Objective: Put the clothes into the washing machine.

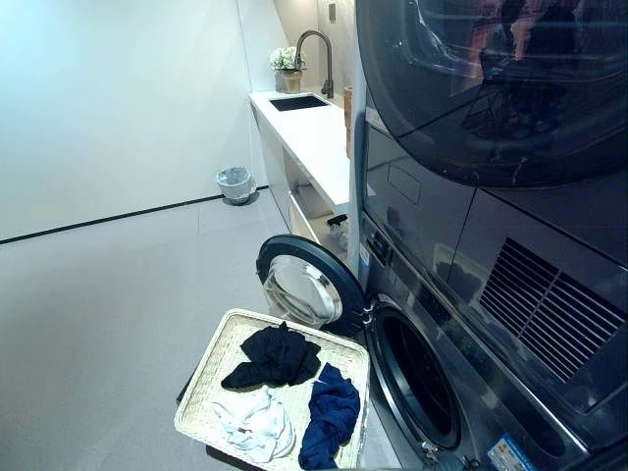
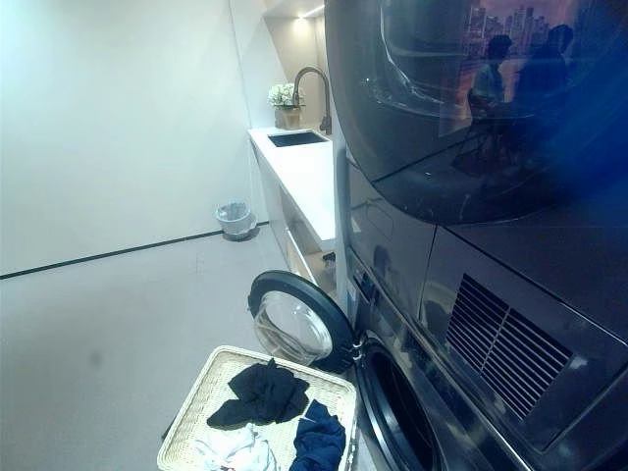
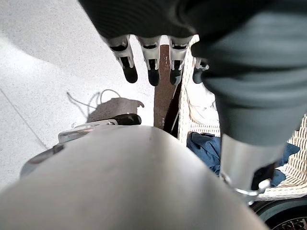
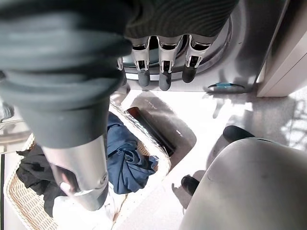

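A white wicker basket [image 1: 224, 345] stands on a dark stand in front of the washing machine [image 1: 461, 324]. In it lie a black garment [image 1: 276, 355], a white garment [image 1: 253, 424] and a blue garment [image 1: 331, 412]. The machine's round door [image 1: 306, 285] is swung open toward the basket, and the dark drum opening [image 1: 419, 381] is bare. My left hand [image 3: 152, 72] hangs beside the basket [image 3: 192, 112], fingers straight and holding nothing. Over the basket's edge nearest the machine, my right hand [image 4: 164, 76] is relaxed and empty, with the blue garment [image 4: 125, 159] below it.
A second dark appliance [image 1: 491, 78] is stacked on the washer. Behind it runs a white counter [image 1: 319, 137] with a sink [image 1: 298, 102], a tap and a flower pot [image 1: 287, 67]. A small waste bin [image 1: 235, 183] stands by the wall. Open floor [image 1: 98, 314] lies to the left.
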### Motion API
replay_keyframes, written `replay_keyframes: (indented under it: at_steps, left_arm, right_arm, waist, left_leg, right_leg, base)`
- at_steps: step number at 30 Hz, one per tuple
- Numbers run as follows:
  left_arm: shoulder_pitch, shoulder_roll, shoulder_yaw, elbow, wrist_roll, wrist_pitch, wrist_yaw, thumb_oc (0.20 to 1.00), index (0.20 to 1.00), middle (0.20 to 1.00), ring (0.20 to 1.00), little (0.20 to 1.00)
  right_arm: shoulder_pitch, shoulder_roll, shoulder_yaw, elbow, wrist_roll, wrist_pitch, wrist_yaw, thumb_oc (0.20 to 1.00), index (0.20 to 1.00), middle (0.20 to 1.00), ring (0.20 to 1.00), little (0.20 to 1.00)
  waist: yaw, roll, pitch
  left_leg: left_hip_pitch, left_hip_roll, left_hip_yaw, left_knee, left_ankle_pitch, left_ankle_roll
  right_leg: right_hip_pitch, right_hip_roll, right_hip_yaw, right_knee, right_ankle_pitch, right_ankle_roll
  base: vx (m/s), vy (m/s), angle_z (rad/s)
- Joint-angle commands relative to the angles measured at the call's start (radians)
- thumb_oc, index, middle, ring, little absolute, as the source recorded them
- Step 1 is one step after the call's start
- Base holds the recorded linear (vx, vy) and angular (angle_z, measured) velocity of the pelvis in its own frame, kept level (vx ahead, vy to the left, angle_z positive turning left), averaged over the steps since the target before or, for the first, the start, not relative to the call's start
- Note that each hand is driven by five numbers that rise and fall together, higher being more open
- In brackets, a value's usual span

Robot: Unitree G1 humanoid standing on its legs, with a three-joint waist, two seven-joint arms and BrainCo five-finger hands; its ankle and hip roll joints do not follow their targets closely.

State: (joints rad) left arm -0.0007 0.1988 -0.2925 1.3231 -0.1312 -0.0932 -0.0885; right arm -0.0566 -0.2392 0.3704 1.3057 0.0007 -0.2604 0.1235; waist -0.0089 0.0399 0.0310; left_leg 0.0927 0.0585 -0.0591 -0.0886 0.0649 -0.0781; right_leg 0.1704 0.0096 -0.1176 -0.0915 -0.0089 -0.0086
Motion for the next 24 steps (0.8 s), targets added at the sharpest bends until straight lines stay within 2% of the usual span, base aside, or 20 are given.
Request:
replay_keyframes:
  at_steps: [1, 4, 16, 24]
  left_arm:
    - [-0.083, -0.053, -0.016, 0.045, 0.013, -0.003, -0.02, 1.0, 1.0, 1.0, 1.0, 1.0]
    - [-0.082, -0.052, -0.016, 0.041, -0.003, -0.017, -0.004, 1.0, 1.0, 1.0, 1.0, 1.0]
    - [-0.082, -0.053, -0.003, 0.047, -0.011, -0.009, 0.019, 1.0, 1.0, 1.0, 1.0, 1.0]
    - [-0.085, -0.05, 0.001, 0.049, 0.008, -0.009, 0.088, 1.0, 1.0, 1.0, 1.0, 1.0]
  right_arm:
    - [-0.077, 0.056, 0.022, 0.031, -0.015, -0.022, 0.008, 1.0, 1.0, 1.0, 1.0, 1.0]
    - [-0.079, 0.053, 0.021, 0.03, -0.016, -0.021, 0.009, 1.0, 1.0, 1.0, 1.0, 1.0]
    - [-0.078, 0.053, 0.019, 0.032, -0.015, -0.019, 0.009, 1.0, 1.0, 1.0, 1.0, 1.0]
    - [-0.075, 0.054, 0.021, 0.036, -0.016, -0.023, 0.008, 1.0, 1.0, 1.0, 1.0, 1.0]
  waist:
    - [0.023, -0.065, 0.022]
    - [0.023, -0.063, 0.024]
    - [0.024, -0.064, 0.027]
    - [0.023, -0.064, 0.033]
  left_leg:
    - [0.043, -0.107, 0.055, 0.005, -0.068, 0.079]
    - [0.043, -0.107, 0.056, 0.004, -0.068, 0.079]
    - [0.042, -0.108, 0.054, 0.004, -0.067, 0.079]
    - [0.041, -0.109, 0.05, 0.007, -0.068, 0.083]
  right_leg:
    - [-0.053, -0.053, 0.022, 0.004, 0.081, 0.083]
    - [-0.054, -0.053, 0.022, 0.004, 0.081, 0.082]
    - [-0.053, -0.055, 0.02, 0.004, 0.082, 0.083]
    - [-0.051, -0.056, 0.022, 0.016, 0.073, 0.08]
  base:
    - [0.0, 0.0, 0.0]
    - [0.0, 0.0, 0.0]
    - [0.0, 0.0, 0.0]
    - [0.0, 0.002, 0.0]
